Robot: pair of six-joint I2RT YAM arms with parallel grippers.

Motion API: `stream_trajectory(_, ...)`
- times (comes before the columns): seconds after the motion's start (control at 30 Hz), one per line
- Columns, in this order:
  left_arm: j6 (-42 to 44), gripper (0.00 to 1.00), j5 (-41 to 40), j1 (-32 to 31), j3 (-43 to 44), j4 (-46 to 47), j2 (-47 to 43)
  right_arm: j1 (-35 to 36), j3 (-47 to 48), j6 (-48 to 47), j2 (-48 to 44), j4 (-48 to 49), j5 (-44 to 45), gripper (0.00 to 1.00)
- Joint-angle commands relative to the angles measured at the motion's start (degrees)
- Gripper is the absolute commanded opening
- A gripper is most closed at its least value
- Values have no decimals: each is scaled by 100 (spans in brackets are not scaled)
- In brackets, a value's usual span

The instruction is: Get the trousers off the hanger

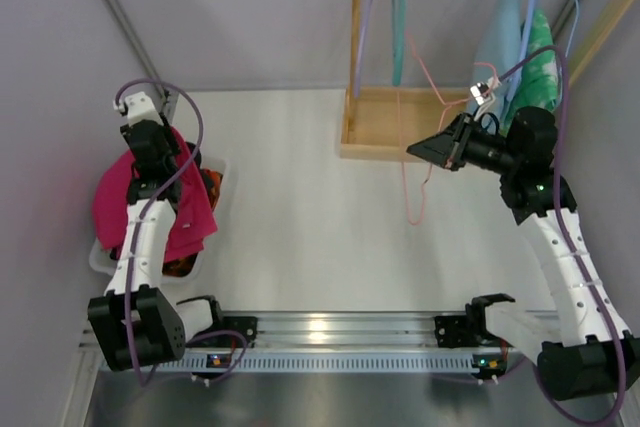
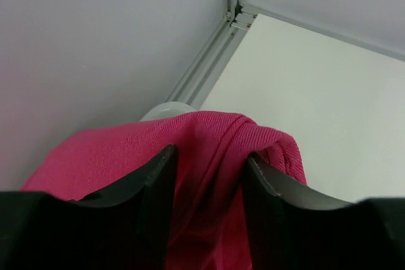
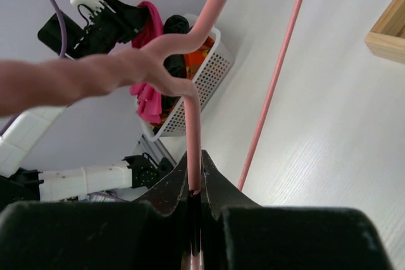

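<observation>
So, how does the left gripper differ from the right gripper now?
The left gripper holds a thick fold of magenta trousers, its jaws well apart; the right gripper pinches a thin pink hanger, jaws almost touching. The left gripper is above the white basket, the right gripper near the wooden rack. Both grip something.

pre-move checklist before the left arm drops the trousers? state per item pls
1. Trousers off the hanger: ok. In the top view the hanger hangs bare, far from the fabric.
2. Right gripper grip on the hanger: ok, jaws closed on its stem.
3. Left gripper grip on the trousers: ok, fabric bunched between its fingers.
4. Trousers above the basket: ok, they drape over it in the top view.
5. Room in the basket: cannot tell. Other clothes lie in it, and its depth is hidden.
6. Fabric caught on the left arm's cable: cannot tell.
</observation>
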Motion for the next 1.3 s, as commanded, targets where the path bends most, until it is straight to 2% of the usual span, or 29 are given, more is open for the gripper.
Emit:
stream_trajectory(0.0, 136, 52, -7, -158, -38, 437, -124, 58, 779, -284, 17, -487, 274, 0)
stream_trajectory(0.13, 363, 70, 290, -263, -64, 287, -422, 58, 1377, -328, 299, -953, 485, 0)
stream_trajectory(0.3, 672, 76, 582, -438, -3, 287, -1019, 58, 2475, -425, 1072, -1682, 661, 0)
stream_trajectory(0.43, 892, 77, 731, -816, 146, 269, -1354, 58, 3449, -670, 1520, -2306, 1502, 0)
stream_trajectory(0.57, 839, 75, 2800, -922, 155, 260, -1846, 58, 3952, -776, 1863, -2536, 1891, 0)
stream_trajectory(0.67, 813, 76, 3429, -1142, 322, 226, -1882, 67, 4313, -768, 2135, -2536, 1892, 0)
stream_trajectory(0.8, 804, 74, 3764, -1791, 681, 164, -1680, 58, 4761, -803, 2487, -2720, 2067, 0)
stream_trajectory(0.97, 742, 71, 3791, -3100, 1279, 155, -979, 67, 5008, -689, 2804, -2800, 2191, 0)
stream_trajectory(1.0, 795, 70, 3755, -3354, 1585, 59, -829, 58, 5025, -662, 2822, -2800, 2182, 0)
stream_trajectory(1.1, 962, 68, 3588, -4635, 2357, -362, -145, 67, 5017, -583, 2796, -2694, 2191, 0)
stream_trajectory(1.27, 277, 59, 3580, -5492, 3511, -452, 1034, 110, 4920, -548, 2629, -2536, 2164, 0)
